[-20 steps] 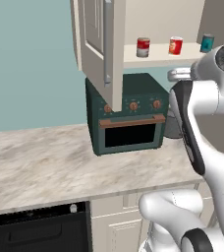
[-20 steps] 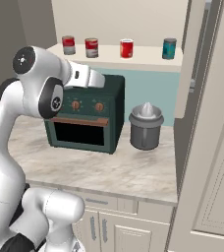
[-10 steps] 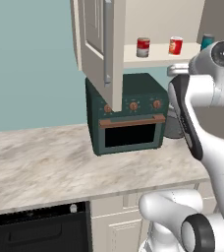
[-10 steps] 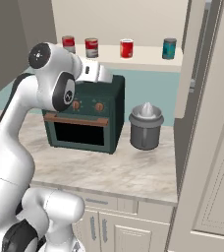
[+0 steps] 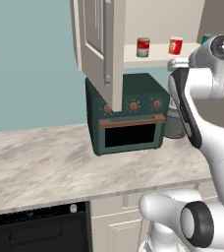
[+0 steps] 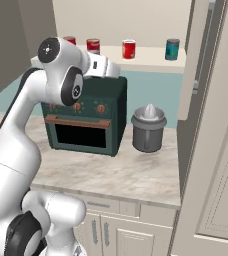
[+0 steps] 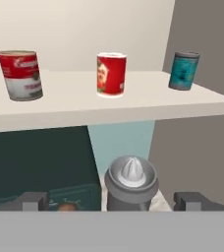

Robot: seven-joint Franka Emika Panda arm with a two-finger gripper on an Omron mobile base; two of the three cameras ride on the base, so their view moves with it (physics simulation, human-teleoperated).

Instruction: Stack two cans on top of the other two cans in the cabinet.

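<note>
While red cans [image 7: 20, 75] [image 7: 111, 74] sit upright on cabinet shelf [image 7: 133, 106], well apart, teal can [image 7: 184, 71] stands further right near shelf end. Below: dark green oven [image 6: 86, 117], grey juicer [image 7: 131, 183] beside it on marble counter [image 5: 45, 165]. Gripper [image 7: 111, 202] hangs below shelf level, fingers wide apart, holding nothing. Cabinet door [image 5: 97, 44] swung open.

You are watching the arm's upper joint [image 6: 61, 60] rising and swinging closer to the shelf [image 6: 146, 61]. Its forearm [image 6: 103, 67] is levelling out, now reaching just under the shelf edge above the oven [image 6: 86, 117].
</note>
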